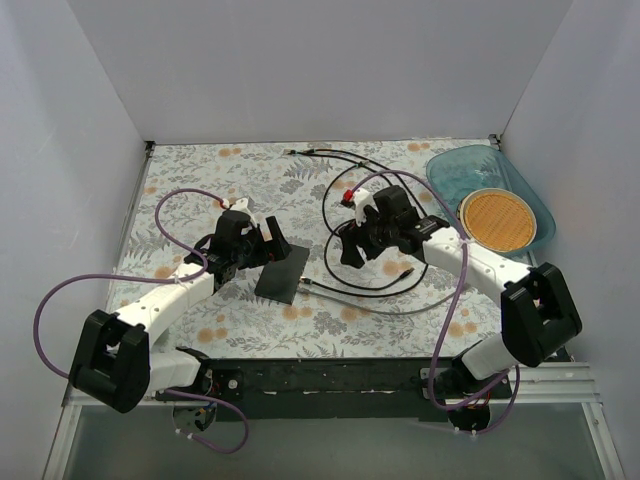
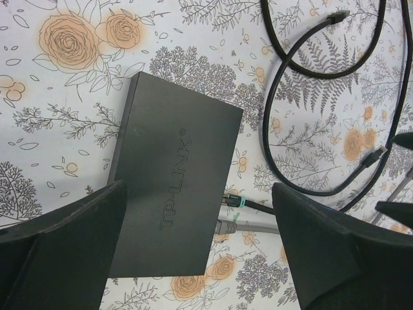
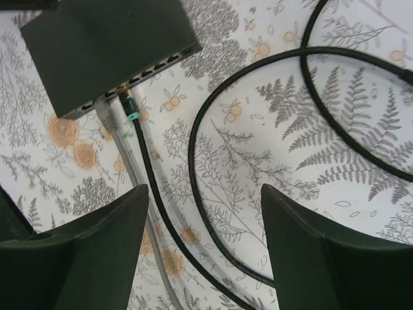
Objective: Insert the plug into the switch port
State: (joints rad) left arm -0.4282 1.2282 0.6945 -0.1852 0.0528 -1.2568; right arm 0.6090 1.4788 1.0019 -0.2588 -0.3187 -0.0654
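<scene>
The switch is a flat black box lying on the flowered cloth, with its row of ports facing right. A black plug with a green band sits in one port. A grey plug sits in the port beside it. My left gripper hangs open over the switch with nothing between its fingers. My right gripper is open and empty to the right of the switch. The black and grey cables run on the cloth under it.
Black cable loops spread over the middle and back of the cloth, with loose plug ends lying free. A blue tray holding a round orange mat stands at the back right. White walls close in three sides.
</scene>
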